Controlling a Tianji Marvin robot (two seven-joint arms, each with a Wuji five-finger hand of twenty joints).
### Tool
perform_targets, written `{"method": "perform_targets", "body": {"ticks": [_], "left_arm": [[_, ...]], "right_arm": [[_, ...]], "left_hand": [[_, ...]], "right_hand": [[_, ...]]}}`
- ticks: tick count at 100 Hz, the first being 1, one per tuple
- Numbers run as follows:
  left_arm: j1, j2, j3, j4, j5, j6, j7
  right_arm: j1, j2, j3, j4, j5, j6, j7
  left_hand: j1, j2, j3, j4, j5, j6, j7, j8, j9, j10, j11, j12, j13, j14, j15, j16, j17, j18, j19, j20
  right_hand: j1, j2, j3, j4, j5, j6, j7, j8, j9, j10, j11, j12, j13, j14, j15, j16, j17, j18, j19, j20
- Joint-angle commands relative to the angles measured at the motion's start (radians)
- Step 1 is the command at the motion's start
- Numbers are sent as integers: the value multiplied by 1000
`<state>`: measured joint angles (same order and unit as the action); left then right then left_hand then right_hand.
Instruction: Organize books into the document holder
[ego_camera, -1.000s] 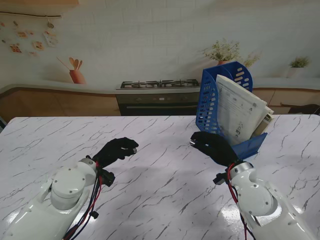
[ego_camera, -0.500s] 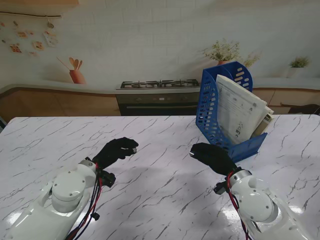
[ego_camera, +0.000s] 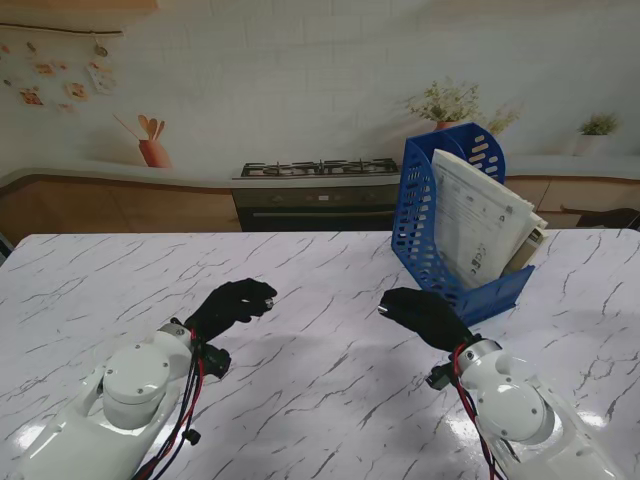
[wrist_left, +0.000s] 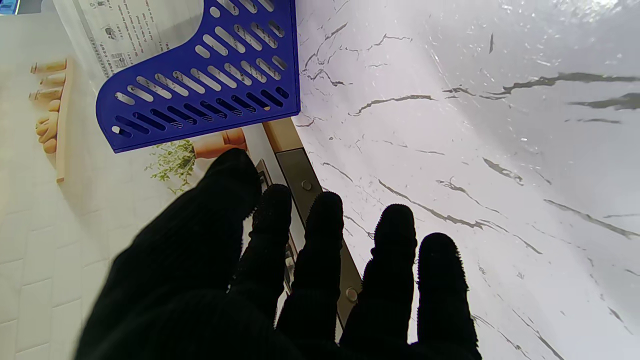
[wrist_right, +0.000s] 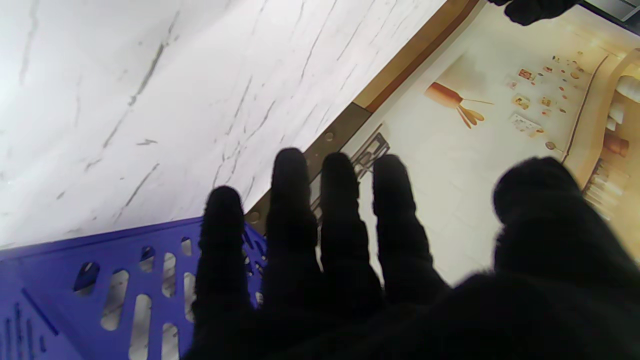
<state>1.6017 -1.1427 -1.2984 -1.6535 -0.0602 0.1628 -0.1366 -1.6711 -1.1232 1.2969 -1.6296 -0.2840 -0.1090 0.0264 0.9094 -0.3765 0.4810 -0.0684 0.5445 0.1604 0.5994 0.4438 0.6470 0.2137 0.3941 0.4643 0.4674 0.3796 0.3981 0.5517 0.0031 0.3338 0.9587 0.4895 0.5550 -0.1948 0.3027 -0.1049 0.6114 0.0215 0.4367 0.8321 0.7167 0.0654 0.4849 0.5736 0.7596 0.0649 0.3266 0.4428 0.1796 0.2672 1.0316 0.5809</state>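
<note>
Right robot hand (ego_camera: 420, 314) nearer, open, empty.

Holder (ego_camera: 432, 225) on table (ego_camera: 320, 400), far right; books (ego_camera: 480, 225) inside, leaning right. Right hand (ego_camera: 425, 313) just nearer me than holder; left hand (ego_camera: 232, 303) well left.

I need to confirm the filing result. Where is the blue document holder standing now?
In the stand's view, the blue document holder stands on the marble table at my right, far side, books inside, just beyond the right hand.
</note>
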Motion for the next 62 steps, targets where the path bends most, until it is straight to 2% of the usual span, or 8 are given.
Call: {"method": "perform_targets", "body": {"ticks": [1, 62], "left_arm": [[8, -4, 1, -1, -3, -17, -13], [-5, -1, 7, 6, -4, 2, -30]], "right_arm": [[-6, -4, -4, -4, 5, 1, 2], [-18, -2, 10, -13, 16, 11, 17]], "left_hand": [[-6, -5, 3, 14, -23, -49, 2, 17, 5, -36, -4, 5, -10, -35, -16, -2, -13, -18, -29, -13], [-2, 3, -13, 15, -22, -50, -5, 16, 5, -35, -9, 4, -9, -32, -18, -1, -14, -15, -29, -12]], "right_hand": [[16, 25, -22, 48, -7, -36, 3, 26, -16, -10, 10, 4, -1, -2, 15, 12, -15, 208, -8, 8], [27, 49, -28, 49, 5, -27, -11, 14, -17, -8, -3, 0, -3, -6, 6, 9, -25, 195, -17, 4]]}}
